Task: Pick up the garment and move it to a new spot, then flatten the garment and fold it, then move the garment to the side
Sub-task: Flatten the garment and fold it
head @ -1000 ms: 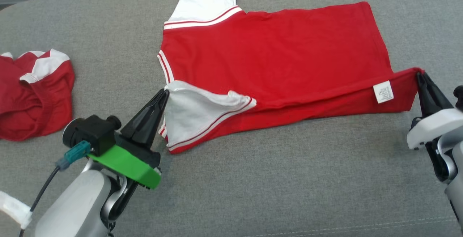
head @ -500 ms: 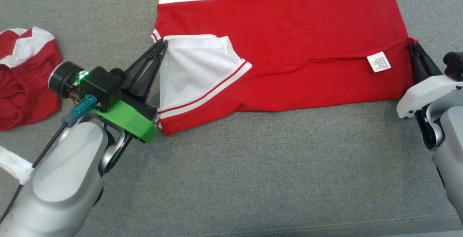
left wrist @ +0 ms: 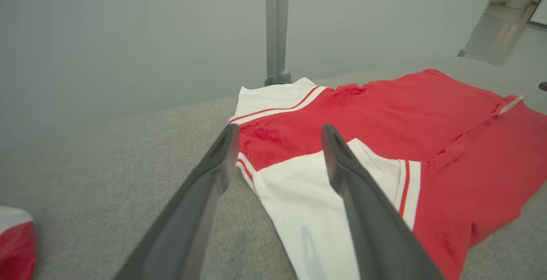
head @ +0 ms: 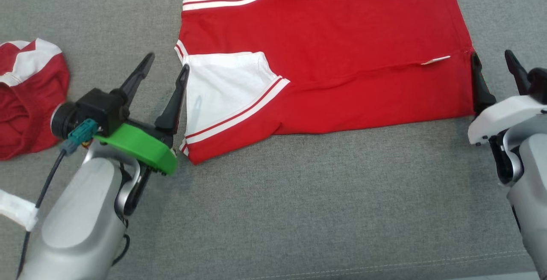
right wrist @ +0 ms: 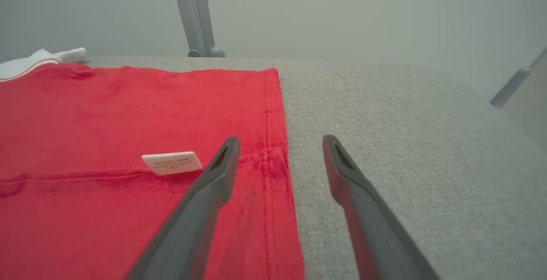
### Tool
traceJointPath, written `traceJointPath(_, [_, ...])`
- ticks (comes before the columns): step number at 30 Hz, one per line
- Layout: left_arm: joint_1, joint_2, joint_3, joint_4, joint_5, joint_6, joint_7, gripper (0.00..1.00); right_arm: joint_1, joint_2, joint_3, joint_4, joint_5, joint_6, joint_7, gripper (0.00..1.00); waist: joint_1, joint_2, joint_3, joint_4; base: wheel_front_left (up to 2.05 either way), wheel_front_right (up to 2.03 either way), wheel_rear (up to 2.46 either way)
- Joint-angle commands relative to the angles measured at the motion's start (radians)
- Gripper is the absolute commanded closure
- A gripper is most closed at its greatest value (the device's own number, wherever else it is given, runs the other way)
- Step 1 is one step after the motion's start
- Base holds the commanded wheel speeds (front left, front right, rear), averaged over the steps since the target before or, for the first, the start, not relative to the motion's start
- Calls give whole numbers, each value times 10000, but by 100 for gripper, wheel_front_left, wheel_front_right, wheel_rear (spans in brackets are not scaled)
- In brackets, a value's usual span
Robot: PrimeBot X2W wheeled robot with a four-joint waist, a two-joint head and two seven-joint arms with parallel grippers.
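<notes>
Spreading its fingers with nothing between them, the left gripper is sitting between nine and ten o'clock, just beside the white sleeve. The right gripper at three o'clock is gaping too, straddling the shirt's edge. A crumpled red garment is lying at nine o'clock. The shirt is lying half-folded on the grey cushion, centre to twelve o'clock.

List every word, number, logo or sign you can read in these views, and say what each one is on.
Print on the small white fabric label sewn to the flat red and white shirt: faint grey lines, too small and blurred to read.
No other text: none can be made out on the crumpled red and white garment, the grey fabric surface or the green plastic mount.
</notes>
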Motion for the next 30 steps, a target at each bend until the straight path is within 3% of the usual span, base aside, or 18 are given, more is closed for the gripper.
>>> traceJointPath(1, [758,-219,403,50,-308,9,-31,0,676,63,-336,-493,-70,-17,-35,0,0,0,-259,-28,0,0,0])
traceJointPath(8, [2463,-667,346,92,-1452,10,23,0,2198,413,-1211,-1637,-231,-16,-31,0,0,0,-688,-100,0,0,0])
traceJointPath(13, [3093,-955,454,542,-1903,577,477,0,2909,712,-1429,-1983,-260,-16,-31,0,0,0,-881,-172,0,0,0])
traceJointPath(19, [2882,-1216,265,1052,-1949,762,802,0,2931,762,-1283,-1660,-627,-16,-31,0,0,0,-868,-257,0,0,0])
traceJointPath(20, [2840,-1246,252,1155,-1981,766,881,18,2847,822,-1268,-1565,-626,-16,-31,0,0,0,-856,-271,0,0,0])
traceJointPath(21, [2820,-1300,269,1271,-2057,786,957,59,2749,871,-1265,-1446,-626,-16,-31,0,0,0,-845,-285,0,0,0])
traceJointPath(22, [2829,-1365,295,1393,-2157,813,1074,76,2631,912,-1274,-1324,-624,-16,-32,0,0,0,-833,-299,0,0,0])
traceJointPath(24, [2782,-1415,270,1551,-2151,834,1207,100,2429,1048,-1269,-1073,-451,-16,-32,0,0,0,-818,-306,0,0,0])
traceJointPath(30, [2688,-1535,196,1646,-2313,651,1255,100,1816,1279,-1215,88,603,-16,-32,0,0,0,-779,-174,0,0,0])
